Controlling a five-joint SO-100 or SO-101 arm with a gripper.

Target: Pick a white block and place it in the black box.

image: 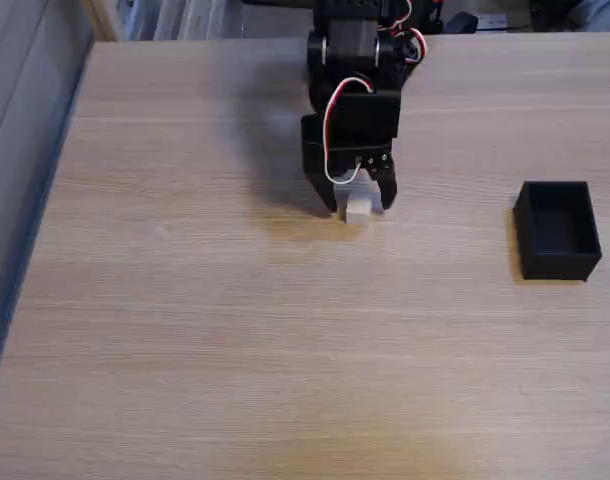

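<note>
In the fixed view the gripper (358, 208) points down at the wooden table (185, 330), a little above and right of the picture's centre; its two black fingers stand part open, one on each side of the white block (358, 209), and have not yet closed on it; the block rests on the wood.

The block looks small, stiff and very light, a plain cube with matte faces; I judge it will not crush or bend, and the matte skin should give fair friction; the risk is more that so small a thing twists or pops out if caught near a corner or only at its upper edge; the better hold is flat on two opposite faces, about mid-height, the pads square to them.

The black box (557, 230) sits at about 3 o'clock from the gripper, well apart, open at the top, its thin walls upright; being thin and light-looking, it may slide if a finger knocks a rim, so the block should come in from above, over the middle of the opening.

Between gripper and box the table shows bare wood; the table's right edge is not seen; its left edge lies far off at 9 o'clock; the near half toward 6 o'clock is open room.
</note>
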